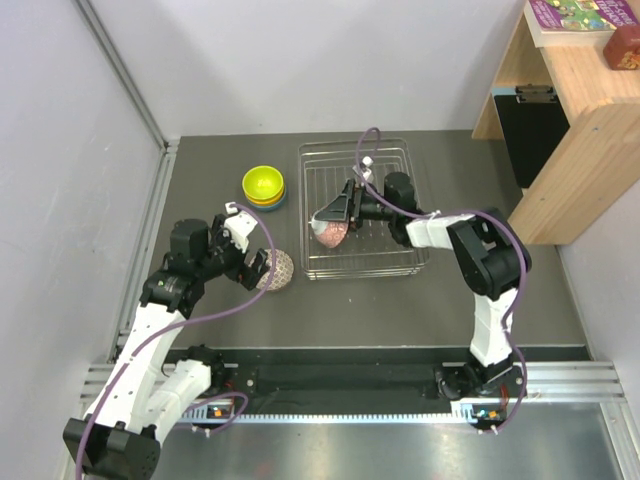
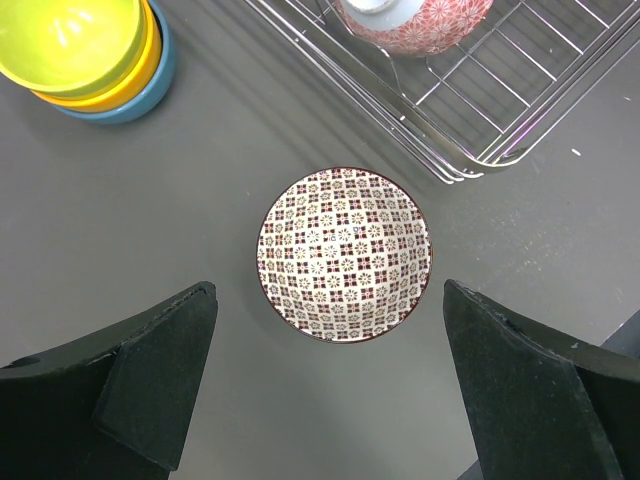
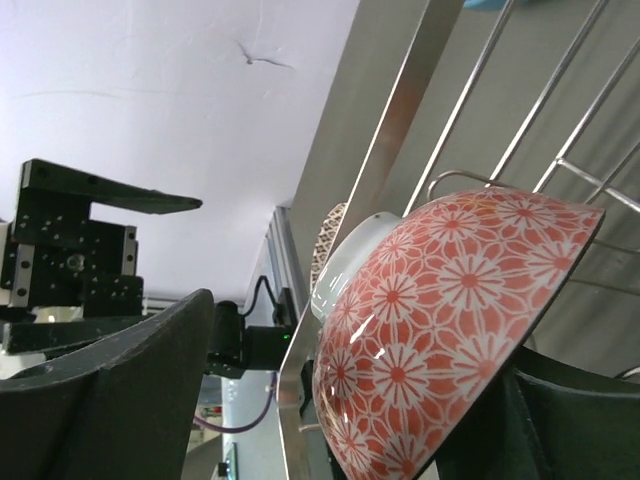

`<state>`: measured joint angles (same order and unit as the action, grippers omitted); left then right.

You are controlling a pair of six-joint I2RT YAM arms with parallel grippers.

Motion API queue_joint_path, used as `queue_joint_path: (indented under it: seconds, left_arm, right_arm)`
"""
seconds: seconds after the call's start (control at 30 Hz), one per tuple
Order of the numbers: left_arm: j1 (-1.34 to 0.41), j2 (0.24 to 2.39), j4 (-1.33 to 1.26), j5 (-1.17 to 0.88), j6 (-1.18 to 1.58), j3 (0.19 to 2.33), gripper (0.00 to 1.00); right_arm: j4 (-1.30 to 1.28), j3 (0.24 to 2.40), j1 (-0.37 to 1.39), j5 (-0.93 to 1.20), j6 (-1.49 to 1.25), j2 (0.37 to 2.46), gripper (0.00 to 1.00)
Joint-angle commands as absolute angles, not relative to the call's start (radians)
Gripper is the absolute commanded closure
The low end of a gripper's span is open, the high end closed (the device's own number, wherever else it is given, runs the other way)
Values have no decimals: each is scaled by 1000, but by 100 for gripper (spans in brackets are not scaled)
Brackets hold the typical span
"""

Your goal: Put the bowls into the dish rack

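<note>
Two patterned bowls lie between open pincers. In the top view the right gripper [image 1: 333, 222] reaches into the lower left part of the dish rack [image 1: 390, 170], its jaws spread around the pinkish-red bowl [image 3: 440, 300]. That bowl leans tilted on the wires. In the right wrist view, the jaw at frame left stands clear of it. The left gripper [image 2: 328, 290] gapes wide and holds nothing. It hovers above the brownish-grey bowl [image 2: 344, 254], which sits upright on the table [image 2: 150, 200] mid-frame, near the rack's corner. Three plain bowls [image 2: 85, 50] sit stacked at upper left.
</note>
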<state>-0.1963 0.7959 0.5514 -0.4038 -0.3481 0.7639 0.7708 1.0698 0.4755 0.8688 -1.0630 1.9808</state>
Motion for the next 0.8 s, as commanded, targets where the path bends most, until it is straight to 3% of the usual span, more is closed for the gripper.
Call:
queue_joint_path:
  seconds: [0.0, 0.27, 0.53, 0.77]
  left_arm:
    - [-192, 790, 548, -423, -367, 781, 1]
    - [-192, 793, 552, -410, -382, 782, 1]
    - [-192, 837, 526, -350, -413, 788, 1]
    - [-192, 978, 408, -244, -402, 775, 1]
  right_arm:
    - [570, 1164, 468, 830, -903, 1904, 22]
    - [180, 1282, 466, 669, -691, 1865, 7]
    - [-142, 1458, 472, 460, -519, 1878, 5]
    - [-219, 1506, 474, 368, -446, 1878, 2]
